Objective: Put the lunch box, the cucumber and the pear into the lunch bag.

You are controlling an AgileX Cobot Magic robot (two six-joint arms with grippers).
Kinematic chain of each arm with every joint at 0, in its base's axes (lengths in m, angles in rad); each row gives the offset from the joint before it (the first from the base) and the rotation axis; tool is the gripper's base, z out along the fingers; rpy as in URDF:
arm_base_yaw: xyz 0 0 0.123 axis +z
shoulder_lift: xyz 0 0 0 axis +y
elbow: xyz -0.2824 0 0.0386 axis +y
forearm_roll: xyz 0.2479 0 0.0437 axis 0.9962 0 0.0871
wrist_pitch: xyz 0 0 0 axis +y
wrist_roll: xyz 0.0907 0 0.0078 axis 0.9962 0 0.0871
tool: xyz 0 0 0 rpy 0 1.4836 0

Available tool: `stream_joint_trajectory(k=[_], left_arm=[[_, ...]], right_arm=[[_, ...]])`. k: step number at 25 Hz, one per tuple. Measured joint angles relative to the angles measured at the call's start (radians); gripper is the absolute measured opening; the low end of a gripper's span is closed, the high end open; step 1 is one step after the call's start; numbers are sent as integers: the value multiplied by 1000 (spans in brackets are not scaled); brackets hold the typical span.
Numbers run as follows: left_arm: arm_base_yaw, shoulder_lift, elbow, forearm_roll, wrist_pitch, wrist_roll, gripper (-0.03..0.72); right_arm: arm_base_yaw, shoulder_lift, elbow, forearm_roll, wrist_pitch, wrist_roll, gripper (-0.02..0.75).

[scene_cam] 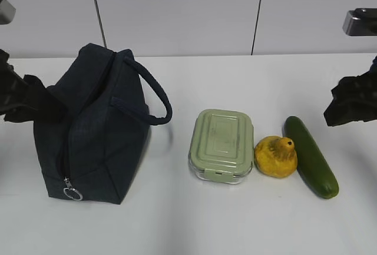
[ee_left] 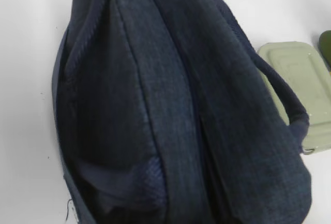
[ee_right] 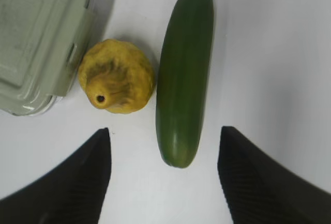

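Showing no readable writing (plain lid), lunch box (scene_cam: 221,145) sits.

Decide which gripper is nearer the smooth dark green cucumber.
Right. The right gripper hovers open well above the table, to the right of the cucumber; the left arm is far across the table, by the dark navy bag.

Light: bright, even, from above; white table (scene_cam: 177,225) nearly washes out
Shadows: soft, short, beside lunch bag (scene_cam: 88,131) and cucumber (ee_right: 183,74)
Glare: pale sheen along the cucumber, faint shine on lunch box (scene_cam: 222,145) lid
Focus: left wrist view soft, bag fabric blurred; right gripper (ee_right: 163,177) fingers dark, slightly fuzzy
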Motion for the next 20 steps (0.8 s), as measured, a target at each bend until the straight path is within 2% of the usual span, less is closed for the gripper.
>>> stream_joint_trajectory(k=[3,7,8,12,20], left_arm=[[0,34,0,0,-3,0,250],[0,42,0,-1,-13,0,62],[-1,42,0,-1,-14,0,36],[-1,42,0,1,-17,0,6],[-1,42,0,2,-17,0,3]], right_arm=[[0,18,-8,23,-15,-23,497],[0,58,-18,40,-27,-41,497],[0,70,-22,42,-31,-41,497],[0,142,-71,46,-35,-44,497],[0,323,-209,42,-38,-28,497]])
